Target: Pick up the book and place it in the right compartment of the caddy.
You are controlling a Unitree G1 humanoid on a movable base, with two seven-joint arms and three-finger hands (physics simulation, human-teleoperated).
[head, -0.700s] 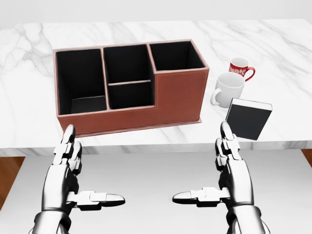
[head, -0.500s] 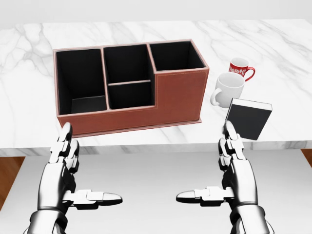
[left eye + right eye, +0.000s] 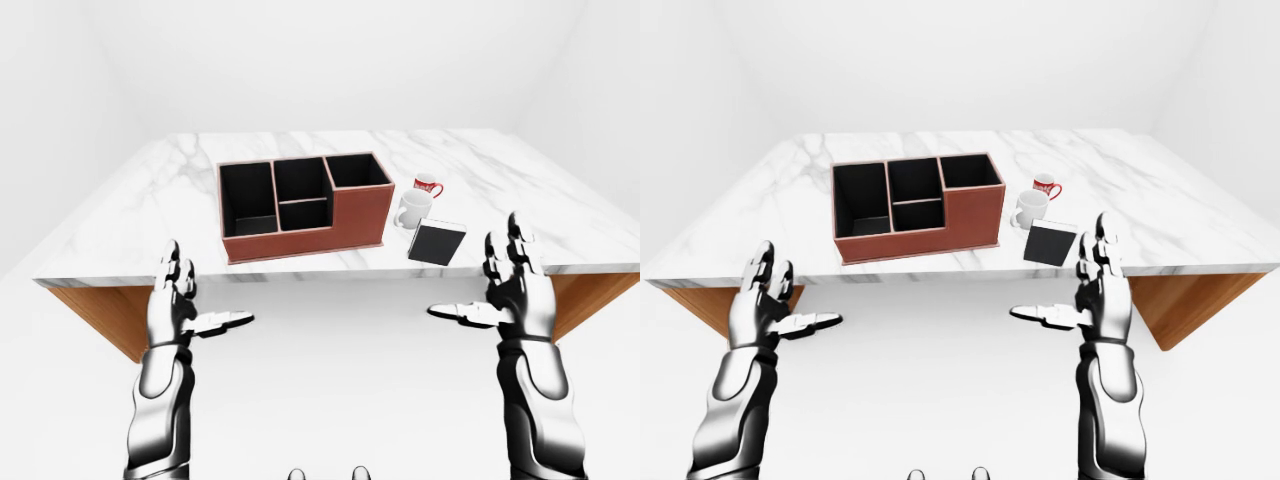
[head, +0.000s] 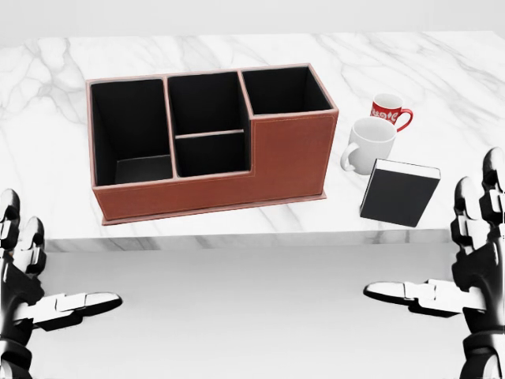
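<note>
A: Where is the book?

B: It stands upright on the desk, close to the near edge and toward the right end. The white mug sits just beside it, farther in, and the red mug is beyond that.

A: And the caddy?

B: It stands near the middle of the desk, left of the mugs, apart from the book. Its right compartment, the tall one, is dark inside, like the other compartments.

A: The hands?

B: Both hang off the desk, short of its near edge, wide apart. The left hand has its fingers up and spread, thumb pointing inward, holding nothing. The right hand mirrors it, fingers spread, empty, below and to the right of the book in the left-eye view.
</note>
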